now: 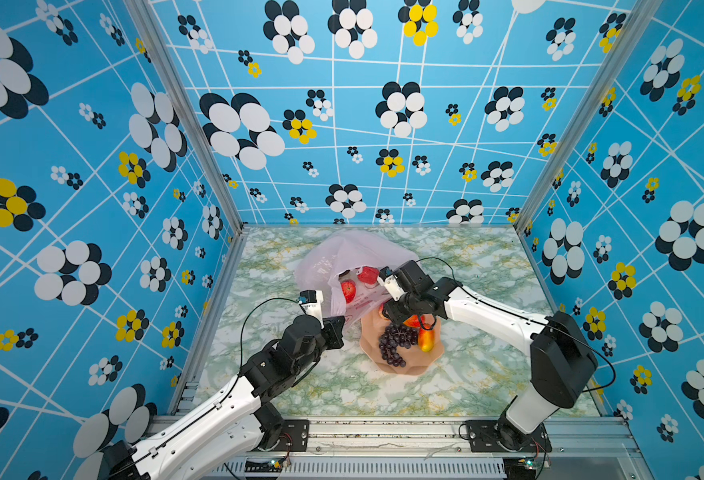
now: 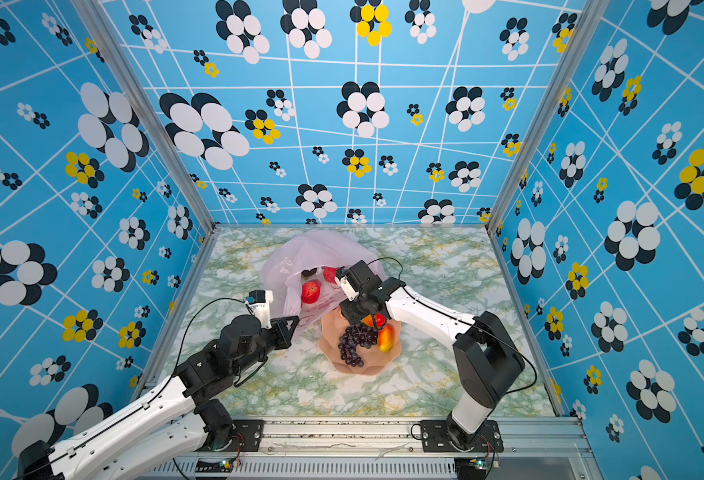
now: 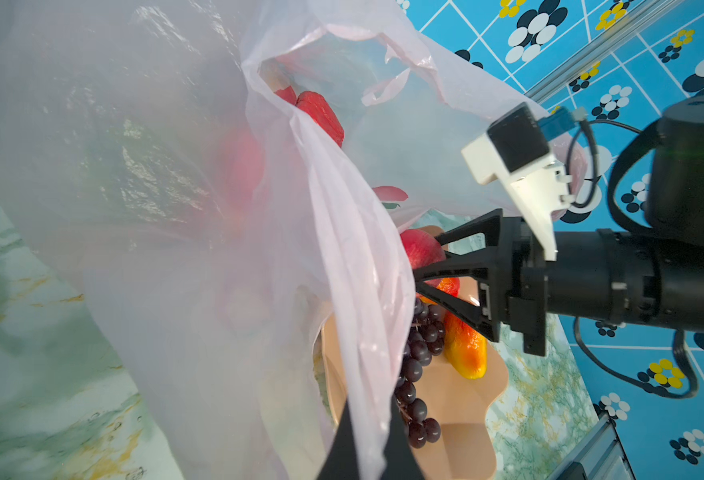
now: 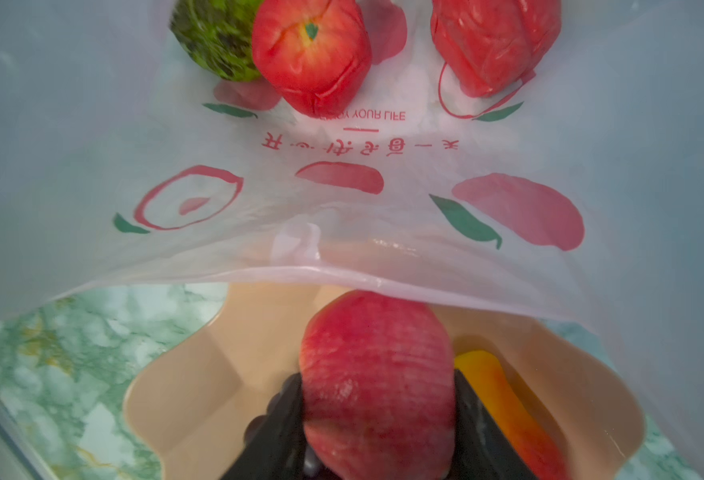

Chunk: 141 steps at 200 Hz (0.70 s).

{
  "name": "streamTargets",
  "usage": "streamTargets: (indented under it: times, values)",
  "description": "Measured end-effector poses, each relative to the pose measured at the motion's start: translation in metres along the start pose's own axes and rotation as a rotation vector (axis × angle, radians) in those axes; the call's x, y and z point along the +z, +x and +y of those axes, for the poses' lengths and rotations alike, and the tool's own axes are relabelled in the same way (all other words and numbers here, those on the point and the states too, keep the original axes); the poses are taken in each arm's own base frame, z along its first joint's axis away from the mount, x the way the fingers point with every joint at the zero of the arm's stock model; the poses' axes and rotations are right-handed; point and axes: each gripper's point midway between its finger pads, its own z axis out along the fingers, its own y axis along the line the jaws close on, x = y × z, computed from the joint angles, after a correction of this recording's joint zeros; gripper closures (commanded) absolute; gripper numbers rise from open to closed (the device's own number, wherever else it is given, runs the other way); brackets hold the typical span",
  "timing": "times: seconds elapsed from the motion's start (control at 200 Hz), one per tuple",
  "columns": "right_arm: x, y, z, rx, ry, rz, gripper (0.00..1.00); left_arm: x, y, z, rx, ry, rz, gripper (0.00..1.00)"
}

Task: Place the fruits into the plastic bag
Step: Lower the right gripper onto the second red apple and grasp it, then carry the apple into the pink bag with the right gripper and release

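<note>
Glossy, crinkled film makes up the thin translucent pale-pink plastic bag (image 4: 92,145), printed in flat red and green ink. The peach-coloured scalloped bowl (image 3: 458,415) looks like smooth, matt plastic, and the green-and-white marble-print tabletop (image 1: 445,386) carries a soft sheen. The dark purple grape bunch (image 3: 414,365) has smooth, shiny beads; the red-yellow mango (image 3: 466,349) shows a waxy gloss. The streaked red round fruit (image 4: 377,386) looks matt, the creased red fruit (image 4: 310,50) wrinkled, the green round fruit (image 4: 217,37) rough and mottled. The right gripper (image 3: 425,257) has fingers (image 3: 462,272) of matt black plastic. The silver front frame rail (image 1: 383,430) is ribbed metal.
</note>
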Motion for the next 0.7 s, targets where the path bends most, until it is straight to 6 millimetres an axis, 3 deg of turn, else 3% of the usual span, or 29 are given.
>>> streamTargets:
  times: [0.3, 0.44, 0.6, 0.705]
  values:
    - [-0.068, -0.011, 0.022, 0.227, -0.153, -0.245, 0.66, -0.002, -0.001, 0.001, -0.016, -0.007, 0.003, 1.0]
    - [-0.098, -0.029, 0.026, 0.287, -0.198, -0.351, 0.66, -0.002, -0.002, -0.001, -0.015, -0.005, 0.001, 1.0]
    - [-0.115, -0.055, 0.031, 0.306, -0.226, -0.41, 0.65, -0.003, -0.002, -0.001, -0.011, -0.004, 0.0, 1.0]
    - [-0.115, -0.074, 0.033, 0.313, -0.239, -0.433, 0.65, -0.004, -0.003, -0.002, -0.013, 0.0, -0.003, 1.0]
